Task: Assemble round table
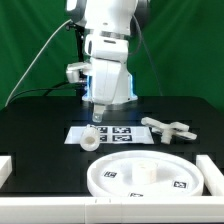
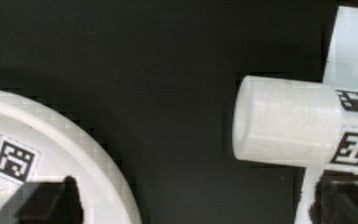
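The black table (image 1: pixel 40 120) carried all parts, with white edge rails (image 1: pixel 9 168) at its front corners. The white robot arm (image 1: pixel 108 50) stood over the rear centre, its gripper (image 1: pixel 97 116) hanging well above the table surface. The round disc (image 1: pixel 140 176), rim upward and tagged inside, lay at the front edge, towards the exterior view's right. The marker board (image 1: pixel 108 133) lay flat behind the disc, beneath the arm. The cross-shaped piece (image 1: pixel 168 128) lay apart on the exterior view's right, clear of both the disc and the board. The short post (image 1: pixel 90 141) sat at the board's corner on the exterior view's left, near the disc rim but not touching it; in the wrist view it appeared to lie on its side, tags showing. In the wrist view the fingers (image 2: pixel 34 205) were spread wide and held nothing; the post (image 2: pixel 297 120) and the disc (image 2: pixel 34 150) lay ahead of them, untouched.
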You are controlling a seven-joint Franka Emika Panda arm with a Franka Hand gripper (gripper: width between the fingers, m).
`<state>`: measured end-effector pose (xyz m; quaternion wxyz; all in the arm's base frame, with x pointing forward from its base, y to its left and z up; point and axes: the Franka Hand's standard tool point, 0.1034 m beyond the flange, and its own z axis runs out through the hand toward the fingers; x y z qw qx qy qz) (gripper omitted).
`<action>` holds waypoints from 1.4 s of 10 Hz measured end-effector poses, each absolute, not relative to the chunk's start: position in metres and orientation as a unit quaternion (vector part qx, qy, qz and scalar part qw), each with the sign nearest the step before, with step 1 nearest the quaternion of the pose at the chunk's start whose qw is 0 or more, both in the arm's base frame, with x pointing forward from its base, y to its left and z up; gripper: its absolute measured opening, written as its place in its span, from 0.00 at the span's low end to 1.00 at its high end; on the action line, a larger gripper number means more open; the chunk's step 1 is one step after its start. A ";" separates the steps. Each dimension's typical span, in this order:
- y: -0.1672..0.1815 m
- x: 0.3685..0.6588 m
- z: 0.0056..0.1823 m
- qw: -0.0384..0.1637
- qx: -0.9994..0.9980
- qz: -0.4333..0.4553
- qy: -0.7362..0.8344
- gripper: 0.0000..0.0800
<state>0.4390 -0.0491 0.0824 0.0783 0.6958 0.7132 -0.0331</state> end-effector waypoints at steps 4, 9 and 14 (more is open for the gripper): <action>-0.053 0.441 0.081 0.054 0.901 0.000 0.430 0.81; -0.071 0.452 0.085 0.026 0.951 0.008 0.309 0.81; -0.064 0.444 0.060 -0.011 0.999 -0.023 0.022 0.81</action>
